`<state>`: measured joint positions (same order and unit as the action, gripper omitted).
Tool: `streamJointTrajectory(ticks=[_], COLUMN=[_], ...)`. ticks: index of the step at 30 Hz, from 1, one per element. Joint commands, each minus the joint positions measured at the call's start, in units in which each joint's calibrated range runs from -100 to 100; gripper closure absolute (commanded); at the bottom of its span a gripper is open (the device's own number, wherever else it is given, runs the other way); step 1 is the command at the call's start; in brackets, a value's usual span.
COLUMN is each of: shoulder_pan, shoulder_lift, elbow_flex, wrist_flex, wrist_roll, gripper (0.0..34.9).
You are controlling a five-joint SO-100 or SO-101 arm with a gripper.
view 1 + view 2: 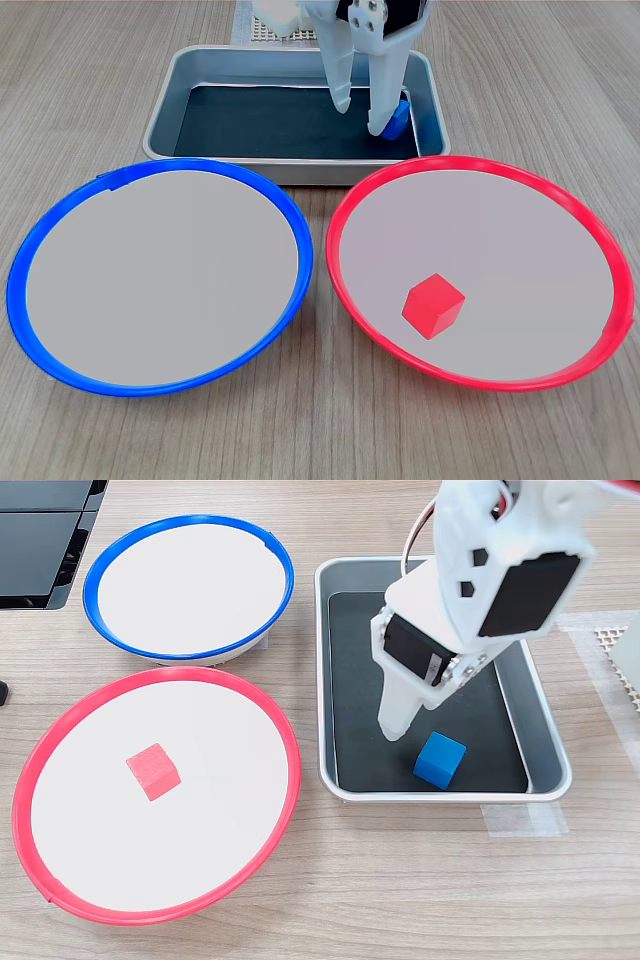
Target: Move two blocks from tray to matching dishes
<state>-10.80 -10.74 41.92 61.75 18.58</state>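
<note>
Red block [433, 305] already in red dish [600, 240], off-centre, toward that dish's near rim in the first exterior view; half the job done, by the look of it. Blue block [440, 758] still in tray [545, 720], on the dark floor near the middle of the tray's right wall in the first exterior view, near-bottom edge in the second exterior view. Gripper [362, 115] down inside tray w/ jaws apart, holding nothing. Key relation: block not between the fingers yet. In the first exterior view sits just behind/beside the right-hand finger, partly hidden by it; in the second exterior view lies just below-right of the visible fingertip, close but apparently w/ a small gap, touching or not can't tell. So block is off to one side of the opening, toward the tray wall, not centred. Cube, so no long axis to speak of; faces look slightly turned vs. tray walls. Likely next: shift gripper toward that wall so the fingers straddle block, then close, lift, carry to blue dish [60, 240], which sits empty on the far side from the block, beyond red dish in the second exterior view. Risk: tray wall close by, little room for outer finger; nudge could push block against the wall.
</note>
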Motion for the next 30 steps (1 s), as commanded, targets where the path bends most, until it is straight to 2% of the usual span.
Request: streamJointTrajectory(ticks=[1, 9, 15, 26, 29, 30], shoulder_pan=[-0.9, -3.7, -5.4, -8.5, -8.9, -8.9], shoulder_lift=[-3.9, -7.3, -8.0, -8.1, -8.1, -8.1], elbow_flex=[-0.1, 2.0, 7.6, 11.7, 12.8, 13.0], wrist_flex=[2.1, -5.2, -6.7, -8.5, -8.9, -9.0], wrist_roll=[1.7, 5.7, 9.4, 10.1, 10.2, 10.4], gripper=[22.9, 21.8, 21.8, 22.1, 23.1, 25.9])
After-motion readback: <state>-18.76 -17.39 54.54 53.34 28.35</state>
